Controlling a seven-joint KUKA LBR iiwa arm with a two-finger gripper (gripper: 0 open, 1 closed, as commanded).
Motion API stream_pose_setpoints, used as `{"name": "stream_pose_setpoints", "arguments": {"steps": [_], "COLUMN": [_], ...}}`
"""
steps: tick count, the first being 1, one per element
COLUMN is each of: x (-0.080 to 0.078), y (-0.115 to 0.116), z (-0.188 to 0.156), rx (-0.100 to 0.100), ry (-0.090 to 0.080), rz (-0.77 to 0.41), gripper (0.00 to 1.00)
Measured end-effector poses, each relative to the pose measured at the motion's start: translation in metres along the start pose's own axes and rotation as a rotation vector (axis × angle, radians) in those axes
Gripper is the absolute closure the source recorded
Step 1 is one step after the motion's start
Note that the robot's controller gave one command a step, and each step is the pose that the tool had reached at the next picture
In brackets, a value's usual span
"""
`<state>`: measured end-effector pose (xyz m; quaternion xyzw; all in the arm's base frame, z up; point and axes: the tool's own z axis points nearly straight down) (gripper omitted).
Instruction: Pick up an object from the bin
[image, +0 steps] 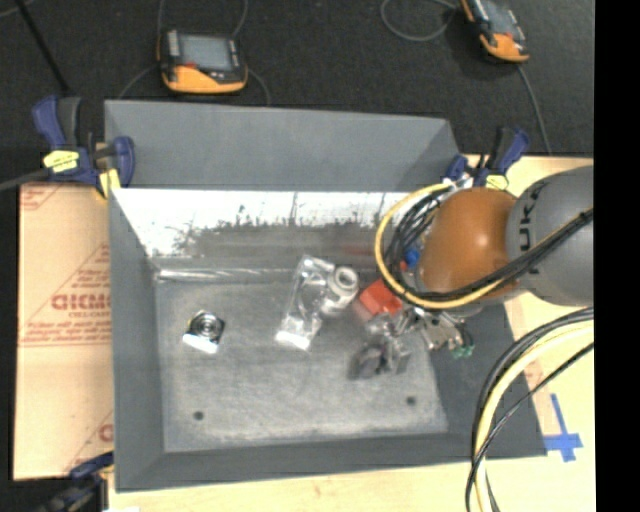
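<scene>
Where the grey bin's floor (300, 400) runs toward 4 o'clock, the dark fingers (382, 355) hang low; whether they are released or clenched I cannot tell. At 9 o'clock lies a small round metal piece (204, 328). Just beside the fingers, at their 12 o'clock, sits a red block (378, 297), with a clear plastic packet (305, 305) at its 9 o'clock. The grey arm housing (550, 240) bears black letters, seemingly "KU".
</scene>
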<state>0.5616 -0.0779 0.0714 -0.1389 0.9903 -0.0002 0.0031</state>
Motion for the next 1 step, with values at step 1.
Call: {"name": "stream_pose_setpoints", "arguments": {"steps": [1], "x": [0.0203], "y": [-0.0083], "z": [-0.1389], "rx": [0.005], "ry": [-0.005], "rz": [-0.006], "gripper": [1.0]}}
